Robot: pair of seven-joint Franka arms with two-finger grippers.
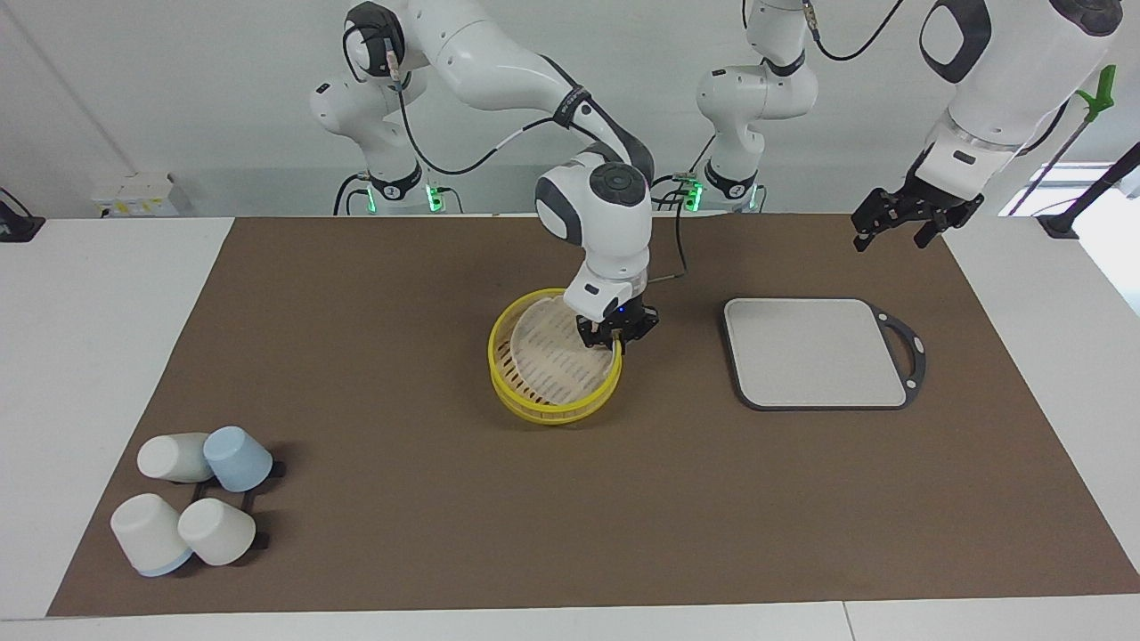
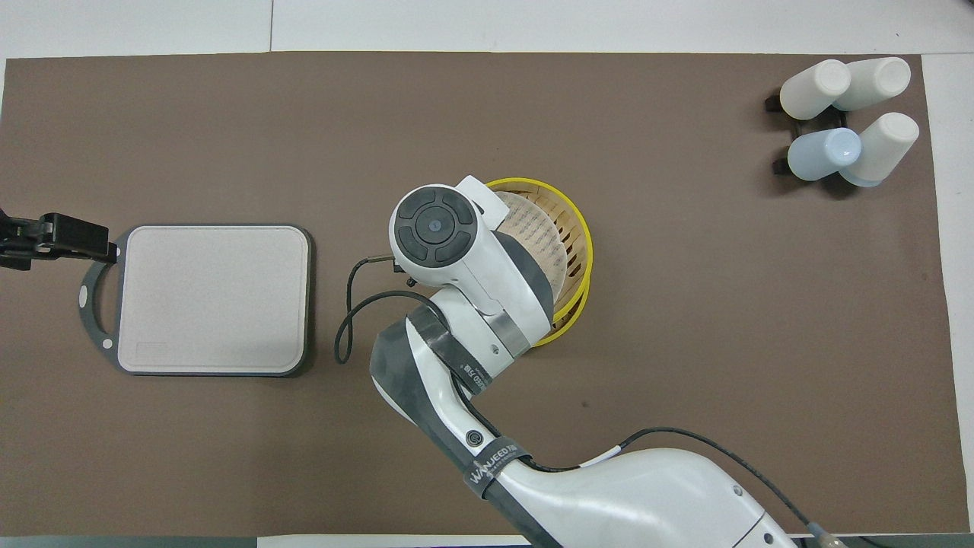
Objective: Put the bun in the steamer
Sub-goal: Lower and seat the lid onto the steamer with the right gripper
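So the steamer [image 1: 554, 374] sits mid-bench on the brown mat [image 1: 401, 374], paper liner in the top basket, no bun that I can spot. Right gripper [image 1: 614, 341] has its jaws clamped on the yellow rim at the edge toward the tray [image 1: 815, 352]. Left gripper [image 1: 899, 223] waits with jaws wide, nothing in them, over the middle of the mat's end edge near the tray. Cups [image 1: 191, 503] sit at the right arm's end.

The steamer [image 1: 554, 369] looks like pale slatted bamboo with glossy yellow rims, 1 basket lined with thin, matt white paper [image 1: 557, 349]. A matt, dull brown mat [image 1: 401, 294] of cloth or paper covers the smooth white table [image 1: 98, 294], and the board [image 1: 815, 352] shows a flat, pale grey matt face in a darker, rubbery-looking frame. The 4 cups [image 1: 191, 499] appear smooth and matt, plastic or ceramic, while the arms' shells are glossy white plastic with matt black joints.
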